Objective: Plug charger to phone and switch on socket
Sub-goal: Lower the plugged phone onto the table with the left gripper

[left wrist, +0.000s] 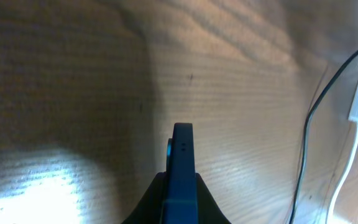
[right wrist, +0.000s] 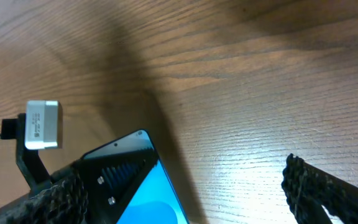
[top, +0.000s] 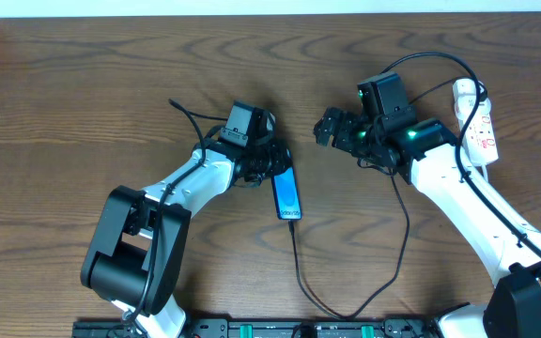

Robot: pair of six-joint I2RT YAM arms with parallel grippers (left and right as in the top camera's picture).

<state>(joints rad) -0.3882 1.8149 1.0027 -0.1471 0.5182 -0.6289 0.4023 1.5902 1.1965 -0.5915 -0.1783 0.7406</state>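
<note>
At table centre, L gripper is clamped on the far end of the phone. L wrist cam shows it edge-on between the fingers. Blue screen faces up; can't tell if it's lifted or resting on the table. Charger meets the phone's near end, but I can't tell if the tip is seated. It runs toward the front edge, then loops back up under the R arm. R gripper is just right of the phone, jaws spread wide, holding nothing. Socket lies at far right, well apart from the phone.
</note>
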